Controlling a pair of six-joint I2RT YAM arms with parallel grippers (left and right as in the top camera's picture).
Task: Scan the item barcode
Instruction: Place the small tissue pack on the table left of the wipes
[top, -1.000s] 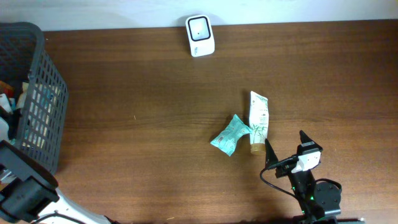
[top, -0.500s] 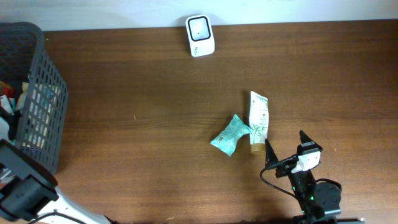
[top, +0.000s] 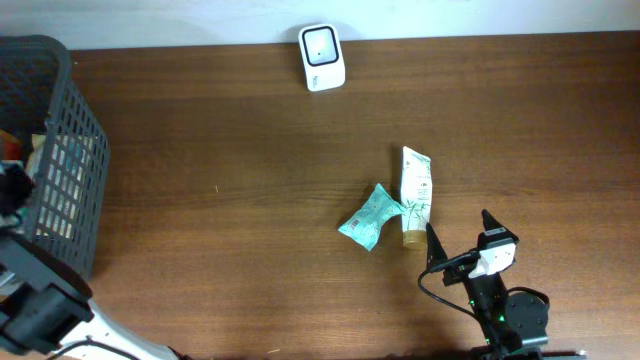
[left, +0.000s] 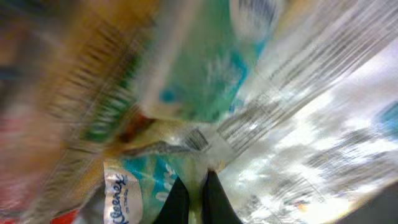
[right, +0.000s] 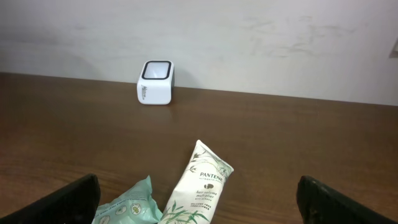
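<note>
Brown wood grain covers the desk (top: 220, 150), and the white barcode scanner (top: 322, 57) stands at the top centre of the overhead frame, close to the far edge, with its dark window facing up. In the right wrist view the scanner (right: 155, 82) sits upper left of centre, in front of a pale wall. Right of centre in the overhead frame lies a cream tube (top: 415, 195), its crimped end toward the top of the frame and its cap toward the bottom. The right wrist view shows "PANTENE" printed on the tube (right: 199, 186) above green leaf artwork; the smaller lines under it are too fine to read. A teal pouch (top: 372, 217) lies just left of the tube, touching it near the cap end; its print cannot be read. The right claw (top: 458, 224) sits at the lower right of the overhead frame, just below the tube's cap, its fingers spread wide and holding nothing. A dark grey mesh basket (top: 60, 150) fills the left edge, and the left arm reaches into it. The left wrist view is heavily blurred: the left claw (left: 194, 186) is closed among glossy plastic-wrapped packs, one teal pack (left: 134, 186) labelled "Kleenex" at lower left, with barcode-like stripes on the clear film above. Whether the closed fingers pinch any wrapper cannot be told.
</note>
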